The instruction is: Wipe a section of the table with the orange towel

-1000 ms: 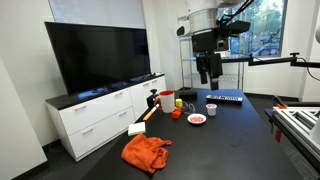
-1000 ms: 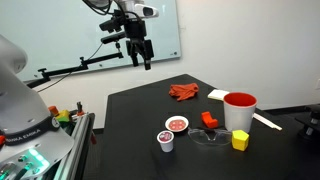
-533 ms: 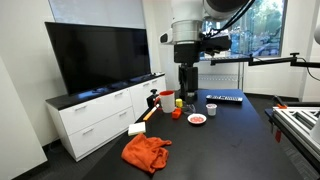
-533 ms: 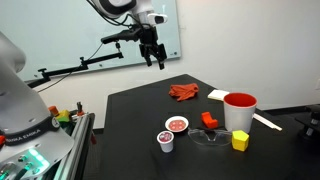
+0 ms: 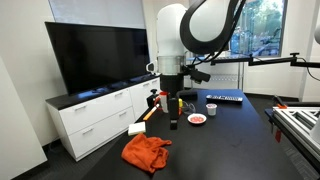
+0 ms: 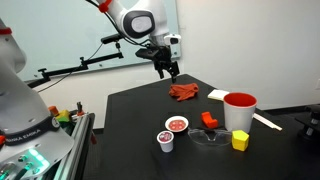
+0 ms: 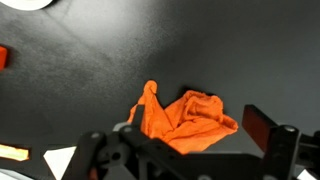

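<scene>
The orange towel (image 5: pixel 147 152) lies crumpled on the black table (image 5: pixel 230 150) near its front corner; it also shows in the other exterior view (image 6: pixel 184 92) and in the wrist view (image 7: pixel 185 118). My gripper (image 5: pixel 173 123) hangs in the air above and a little behind the towel, not touching it; it also shows in an exterior view (image 6: pixel 172 74). In the wrist view the fingers (image 7: pixel 190 150) are spread wide with the towel below between them. The gripper is open and empty.
A white cup (image 6: pixel 239 110), a yellow block (image 6: pixel 240 141), a red block (image 6: pixel 209 119), a small bowl (image 6: pixel 177 125) and a small cup (image 6: pixel 166 141) stand on the table. A white cabinet (image 5: pixel 95 115) with a TV (image 5: pixel 95 55) stands beside it.
The arm has swung across the table and lowered toward the orange towel. The towel has not moved.
</scene>
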`<action>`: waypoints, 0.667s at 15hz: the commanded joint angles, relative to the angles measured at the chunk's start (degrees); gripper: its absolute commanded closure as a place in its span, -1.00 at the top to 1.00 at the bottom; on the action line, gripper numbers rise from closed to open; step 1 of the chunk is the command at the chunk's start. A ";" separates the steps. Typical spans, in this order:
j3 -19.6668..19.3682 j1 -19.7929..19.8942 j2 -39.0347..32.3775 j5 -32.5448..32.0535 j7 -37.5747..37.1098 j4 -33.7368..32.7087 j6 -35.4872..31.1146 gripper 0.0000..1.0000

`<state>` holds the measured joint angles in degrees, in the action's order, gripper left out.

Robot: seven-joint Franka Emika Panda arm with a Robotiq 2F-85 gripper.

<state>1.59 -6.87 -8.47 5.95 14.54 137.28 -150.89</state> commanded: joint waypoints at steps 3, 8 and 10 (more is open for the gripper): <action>1.79 1.86 -1.68 -0.81 -0.69 -1.72 0.27 1.00; 5.14 4.28 -9.14 2.14 3.98 -5.68 -4.20 1.00; 6.69 5.53 -12.47 1.80 4.12 -8.53 -6.58 1.00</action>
<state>5.48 -4.07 -17.22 6.17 15.48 133.22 -155.50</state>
